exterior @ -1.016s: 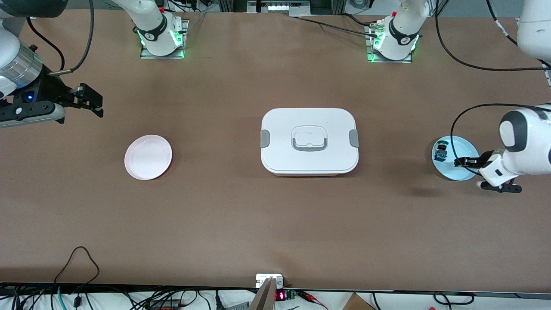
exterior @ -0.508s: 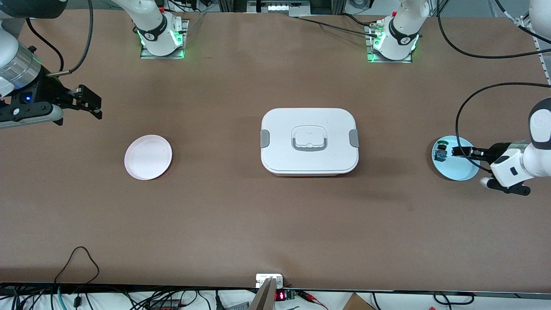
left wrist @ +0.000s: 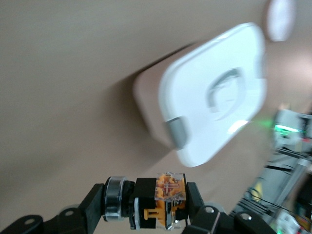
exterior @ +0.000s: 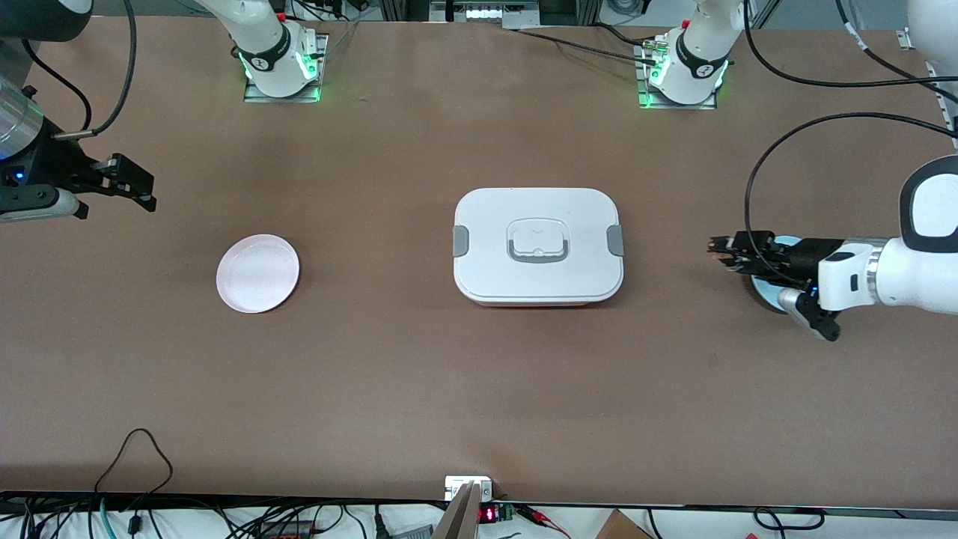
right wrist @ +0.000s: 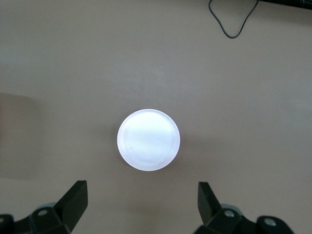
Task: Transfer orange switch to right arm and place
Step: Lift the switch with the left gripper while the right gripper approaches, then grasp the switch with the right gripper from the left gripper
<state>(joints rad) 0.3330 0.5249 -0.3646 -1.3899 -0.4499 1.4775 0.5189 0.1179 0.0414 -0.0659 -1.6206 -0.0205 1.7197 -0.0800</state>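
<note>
My left gripper [exterior: 721, 245] is shut on the orange switch [left wrist: 163, 200], a stubby black part with an orange and clear block and a silver ring. The switch lies crosswise between the black fingers [left wrist: 196, 199]. The gripper hangs over the table just off the rim of the light blue plate [exterior: 762, 289], on the side toward the white box. The left arm covers most of that plate. My right gripper [exterior: 141, 190] hovers open and empty at the right arm's end of the table. In the right wrist view its fingers [right wrist: 77, 196] stand wide apart above the pink plate [right wrist: 148, 139].
A white lidded box [exterior: 537, 245] with grey clasps stands mid-table between the two plates. The pink plate [exterior: 257, 272] lies toward the right arm's end. Black cables hang above the left arm's end, and a loose cable loop [exterior: 135, 449] lies at the near edge.
My left gripper rose off the blue plate with the switch and moved toward the white box. The right gripper drifted slightly toward its own end of the table.
</note>
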